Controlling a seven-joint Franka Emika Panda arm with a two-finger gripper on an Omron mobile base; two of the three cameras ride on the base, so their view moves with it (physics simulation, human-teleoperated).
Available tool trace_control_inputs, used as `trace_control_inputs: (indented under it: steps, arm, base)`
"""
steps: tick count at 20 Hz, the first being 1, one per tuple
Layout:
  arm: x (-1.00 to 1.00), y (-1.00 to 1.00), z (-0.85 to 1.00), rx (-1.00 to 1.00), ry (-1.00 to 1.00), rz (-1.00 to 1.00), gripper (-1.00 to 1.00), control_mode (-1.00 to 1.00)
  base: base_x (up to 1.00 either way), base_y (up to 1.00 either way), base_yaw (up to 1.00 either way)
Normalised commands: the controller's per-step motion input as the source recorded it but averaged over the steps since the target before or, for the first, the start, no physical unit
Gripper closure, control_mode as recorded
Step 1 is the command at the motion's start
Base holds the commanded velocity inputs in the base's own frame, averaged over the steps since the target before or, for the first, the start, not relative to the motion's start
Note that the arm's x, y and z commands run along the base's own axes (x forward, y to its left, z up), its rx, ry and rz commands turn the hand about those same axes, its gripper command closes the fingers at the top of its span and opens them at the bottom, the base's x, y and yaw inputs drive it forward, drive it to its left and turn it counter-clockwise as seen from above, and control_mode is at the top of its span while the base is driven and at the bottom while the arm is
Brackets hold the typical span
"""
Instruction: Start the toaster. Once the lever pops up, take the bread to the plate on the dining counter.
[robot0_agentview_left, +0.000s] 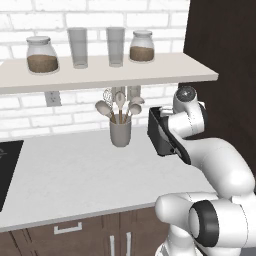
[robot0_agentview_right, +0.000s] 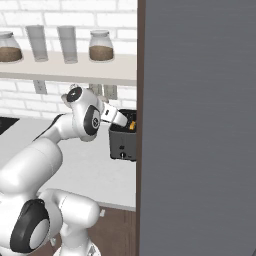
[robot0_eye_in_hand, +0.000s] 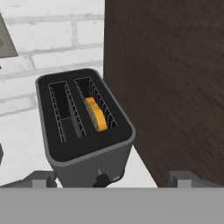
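The toaster is a dark boxy one with two slots on top, standing on the white counter against a dark wood wall. An orange-brown slice of bread sits low in its right slot, and the left slot is empty. A small dark knob shows low on the near face. My gripper hovers just above and in front of the toaster, open, its fingertips wide apart with nothing between them. From the base, the toaster shows with the bread in it, and my arm partly covers the toaster. The plate and the dining counter are out of view.
A grey utensil cup with spoons stands left of the toaster. A shelf with jars and glasses hangs low overhead. The dark wood wall hugs the toaster's right side. A black cooktop lies far left.
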Motion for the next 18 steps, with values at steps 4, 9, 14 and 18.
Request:
trace_control_inputs:
  steps: [4,9,14,18]
  arm:
    - [0.00,0.00,0.00,0.00,0.00,0.00,-1.00,-1.00]
    - [0.00,0.00,0.00,0.00,0.00,0.00,-1.00,-1.00]
    - [0.00,0.00,0.00,0.00,0.00,0.00,-1.00,-1.00]
    - [0.00,0.00,0.00,0.00,0.00,0.00,-1.00,-1.00]
  base:
    - [0.00,0.00,0.00]
    - [0.00,0.00,0.00]
    - [0.00,0.00,0.00]
    - [0.00,0.00,0.00]
